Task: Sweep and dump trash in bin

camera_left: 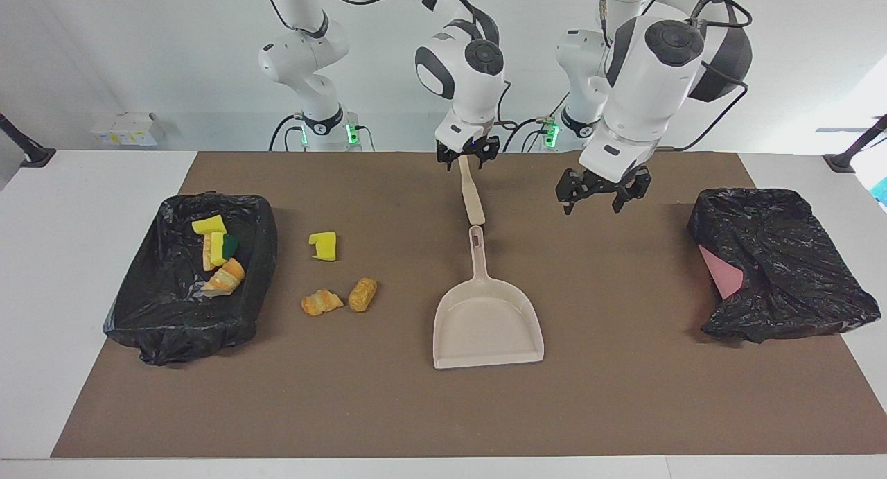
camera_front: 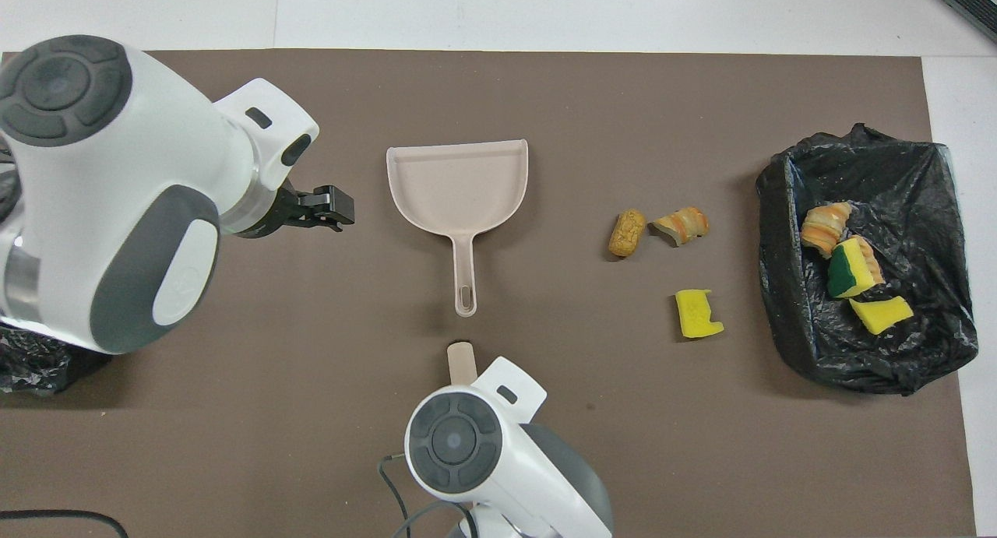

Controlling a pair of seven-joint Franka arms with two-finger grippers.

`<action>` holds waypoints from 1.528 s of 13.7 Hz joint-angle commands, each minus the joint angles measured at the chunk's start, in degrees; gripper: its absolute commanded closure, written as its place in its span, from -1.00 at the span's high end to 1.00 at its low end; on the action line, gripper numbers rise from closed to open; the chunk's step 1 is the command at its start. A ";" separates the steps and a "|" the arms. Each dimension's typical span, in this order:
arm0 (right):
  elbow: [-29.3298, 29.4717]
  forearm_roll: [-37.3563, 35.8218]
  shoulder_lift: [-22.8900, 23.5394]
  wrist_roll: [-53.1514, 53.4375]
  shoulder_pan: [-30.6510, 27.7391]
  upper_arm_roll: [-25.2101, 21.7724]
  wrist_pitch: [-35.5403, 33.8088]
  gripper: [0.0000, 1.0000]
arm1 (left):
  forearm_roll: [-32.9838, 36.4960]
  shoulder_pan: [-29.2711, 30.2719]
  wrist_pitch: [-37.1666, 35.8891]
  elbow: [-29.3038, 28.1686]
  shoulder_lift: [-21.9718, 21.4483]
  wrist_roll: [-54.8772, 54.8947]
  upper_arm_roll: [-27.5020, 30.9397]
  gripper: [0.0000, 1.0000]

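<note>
Three pieces of trash lie on the brown mat: a yellow sponge chunk (camera_left: 323,246) (camera_front: 698,314), a croissant bit (camera_left: 321,302) (camera_front: 681,225) and a bread bit (camera_left: 362,294) (camera_front: 626,233). Several more pieces (camera_left: 216,254) (camera_front: 849,269) sit in the black-lined bin (camera_left: 138,306) (camera_front: 787,312) at the right arm's end. The beige dustpan (camera_left: 488,319) (camera_front: 459,184) lies flat mid-mat, handle toward the robots. My right gripper (camera_left: 468,161) hovers open well above a beige stick (camera_left: 472,202) (camera_front: 461,363). My left gripper (camera_left: 590,203) (camera_front: 335,209) hangs open and empty over bare mat beside the dustpan.
A second black bag (camera_left: 776,264) (camera_front: 31,367), draped over something pink (camera_left: 721,271), lies at the left arm's end of the mat. White tabletop surrounds the mat. In the overhead view the right arm's wrist hides its gripper.
</note>
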 commanded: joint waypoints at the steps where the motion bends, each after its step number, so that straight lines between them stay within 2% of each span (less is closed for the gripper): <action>1: -10.96 3.65 -6.42 0.45 1.33 -0.25 7.05 0.56 | -0.16 -4.02 4.31 -0.93 2.58 -5.92 0.79 1.00; 3: -11.76 4.45 -5.64 0.62 4.04 -0.25 8.55 0.56 | -0.16 -7.01 7.21 -0.93 5.22 -8.04 0.88 1.00; 6: -15.97 4.89 -5.37 0.80 6.51 -0.25 15.13 0.55 | -0.07 -8.77 9.86 -1.02 7.16 -9.45 0.88 1.00; 9: -16.07 5.16 -4.32 0.54 6.60 -0.25 16.03 0.50 | 0.02 -10.79 13.36 -1.72 9.36 -10.50 0.88 1.00; 12: -15.90 5.16 -3.79 0.54 6.51 -0.25 15.94 0.09 | 0.02 -11.94 16.80 -4.27 9.72 -11.30 0.88 1.00; 15: -15.54 4.98 -3.53 0.62 6.51 -0.25 16.03 -0.54 | 0.02 -13.17 19.34 -5.85 10.85 -12.17 0.88 1.00; 17: -15.37 4.81 -3.70 0.54 6.51 -0.34 16.03 -0.86 | 0.90 -14.91 20.22 -5.77 13.74 -14.63 0.88 1.00; 19: -15.37 4.72 -4.31 0.80 6.42 -0.43 16.03 -0.96 | 0.99 -16.33 22.76 -5.33 16.91 -17.35 0.97 1.00; 21: -15.46 4.46 -4.84 3.59 5.99 -0.43 15.94 -1.00 | 0.99 -16.69 22.88 -4.98 17.27 -17.98 0.88 1.00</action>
